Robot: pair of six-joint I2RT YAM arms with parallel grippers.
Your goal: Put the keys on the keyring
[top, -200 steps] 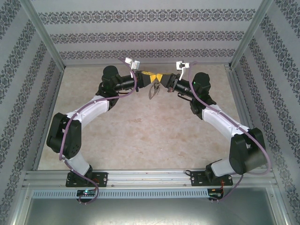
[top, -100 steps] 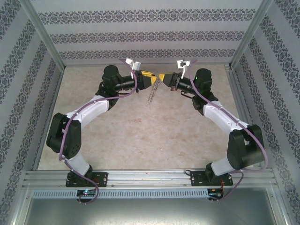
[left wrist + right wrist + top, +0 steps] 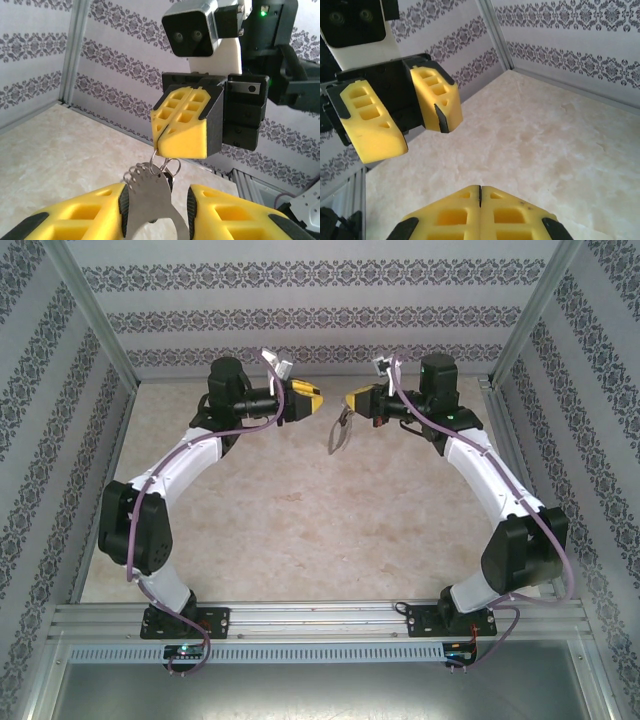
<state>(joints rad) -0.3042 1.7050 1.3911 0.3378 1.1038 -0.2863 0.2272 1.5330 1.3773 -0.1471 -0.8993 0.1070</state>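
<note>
The keyring (image 3: 150, 200), a flat silver-grey metal loop with a row of small holes, hangs from a small wire ring (image 3: 155, 159). My right gripper (image 3: 161, 136) is shut on that ring. A key's dark head (image 3: 172, 178) and its pale loop (image 3: 173, 164) peek out behind the keyring. My left gripper (image 3: 156, 210) is open, with the keyring dangling beyond its fingertips, clear of both pads. From above, the keyring (image 3: 342, 432) hangs under the right gripper (image 3: 352, 400), and the left gripper (image 3: 312, 400) stands a little apart. In the right wrist view, the right gripper (image 3: 480, 192) hides the keyring.
Both arms reach over the back of the beige marbled table (image 3: 300, 520), near the patterned back wall (image 3: 320, 320). Metal frame posts (image 3: 95, 330) stand at the back corners. The open left gripper (image 3: 417, 132) faces the right wrist camera.
My left gripper has opened and pulled back to the left. The right gripper has moved right and back, staying shut, and the keyring now hangs from it alone.
</note>
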